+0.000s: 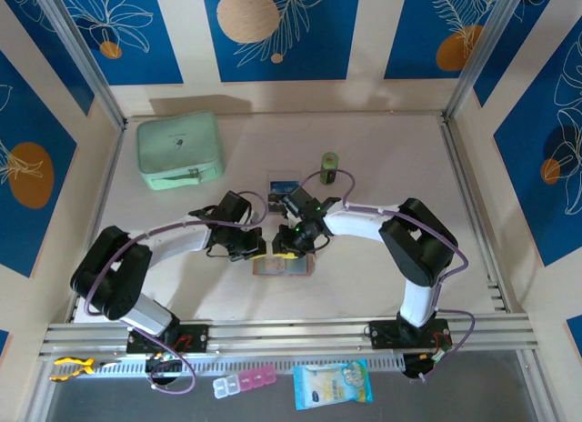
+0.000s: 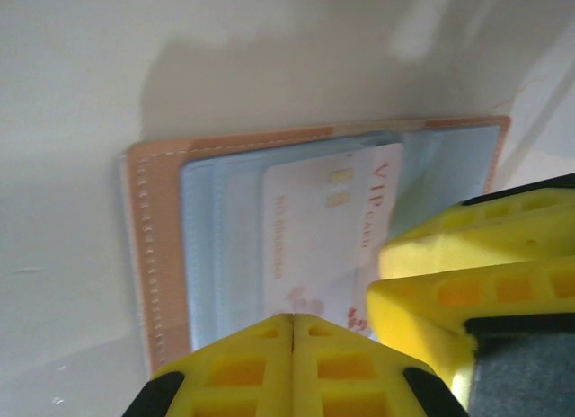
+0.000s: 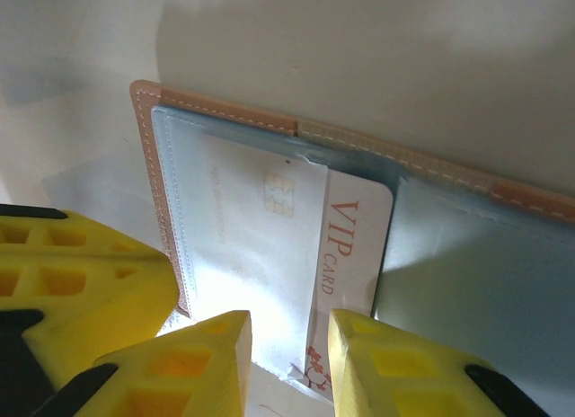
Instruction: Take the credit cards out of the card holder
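The card holder (image 1: 284, 266) lies open on the table, its tan stitched rim (image 2: 144, 255) (image 3: 148, 147) framing clear pockets. A white credit card marked "VIP CARD" (image 2: 314, 237) (image 3: 355, 237) sticks partway out of one pocket toward the fold. My left gripper (image 2: 294, 323) (image 1: 257, 249) is shut on the holder's near edge. My right gripper (image 3: 289, 345) (image 1: 291, 247) stands open just above the holder, its fingers straddling the card's lower corner. A blue and dark card (image 1: 283, 185) lies loose on the table beyond both grippers.
A mint-green zip case (image 1: 179, 149) sits at the back left. A green cylinder (image 1: 329, 165) stands behind the right gripper. A pill box (image 1: 244, 382) and a blue packet (image 1: 333, 383) lie below the front rail. Patterned walls close in the table.
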You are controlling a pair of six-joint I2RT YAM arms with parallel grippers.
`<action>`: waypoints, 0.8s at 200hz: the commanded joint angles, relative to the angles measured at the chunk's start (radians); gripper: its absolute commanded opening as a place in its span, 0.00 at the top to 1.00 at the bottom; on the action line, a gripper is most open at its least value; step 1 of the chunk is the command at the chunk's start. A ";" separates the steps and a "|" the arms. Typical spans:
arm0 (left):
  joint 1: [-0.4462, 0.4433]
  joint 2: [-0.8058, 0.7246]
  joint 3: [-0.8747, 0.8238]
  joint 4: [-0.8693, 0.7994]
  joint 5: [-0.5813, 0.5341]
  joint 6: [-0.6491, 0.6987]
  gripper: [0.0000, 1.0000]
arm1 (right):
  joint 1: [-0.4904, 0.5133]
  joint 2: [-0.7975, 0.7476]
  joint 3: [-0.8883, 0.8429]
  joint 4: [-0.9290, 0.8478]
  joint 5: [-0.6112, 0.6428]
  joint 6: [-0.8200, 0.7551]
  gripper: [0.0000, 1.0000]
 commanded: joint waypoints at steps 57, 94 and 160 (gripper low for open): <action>-0.011 0.047 -0.002 -0.029 -0.043 0.010 0.98 | -0.013 -0.024 -0.030 -0.015 -0.004 0.003 0.70; -0.011 0.052 -0.012 -0.031 -0.050 0.014 0.98 | -0.016 -0.009 -0.032 -0.010 -0.006 0.004 0.70; -0.011 0.088 -0.024 -0.019 -0.049 0.018 0.98 | -0.021 -0.027 -0.050 0.007 -0.022 0.010 0.70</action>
